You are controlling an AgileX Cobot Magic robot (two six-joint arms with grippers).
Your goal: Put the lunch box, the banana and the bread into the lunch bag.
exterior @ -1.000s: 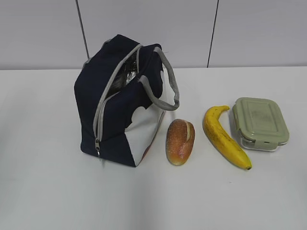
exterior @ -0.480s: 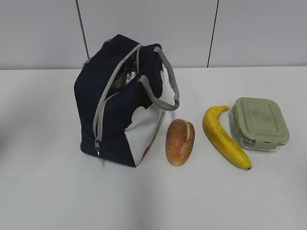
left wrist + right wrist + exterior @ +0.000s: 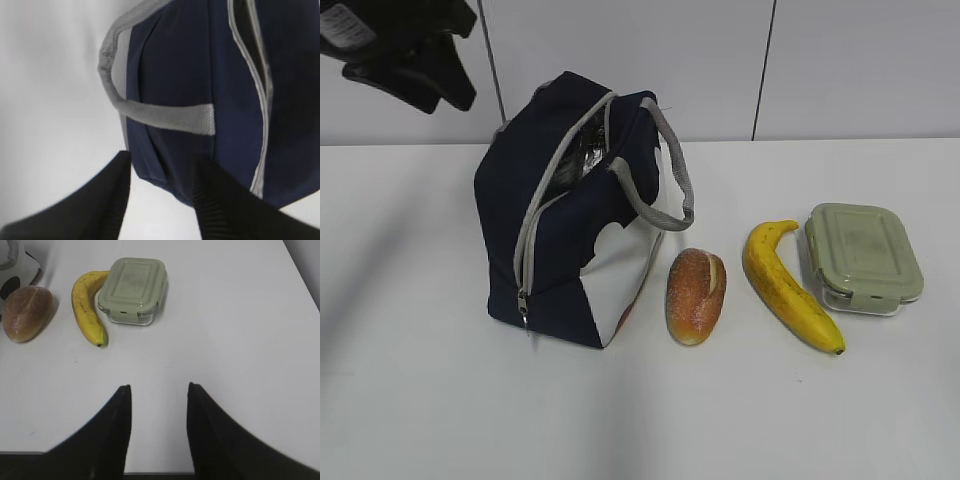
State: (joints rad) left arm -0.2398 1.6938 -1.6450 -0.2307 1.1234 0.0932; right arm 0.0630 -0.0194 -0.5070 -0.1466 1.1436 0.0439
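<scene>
On the bench in the exterior view, we see the lunch bag with its zipper partly open; the bread, banana and lunch box lie in a row to its right. Our left claw hangs above the bag's far left. In the left wrist view its jaws stand apart, empty, over the strap; we could snag it and tip the bag. In the right wrist view our right claw is apart, empty, well short of the food.

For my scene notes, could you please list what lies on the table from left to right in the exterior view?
lunch bag → bread → banana → lunch box
</scene>
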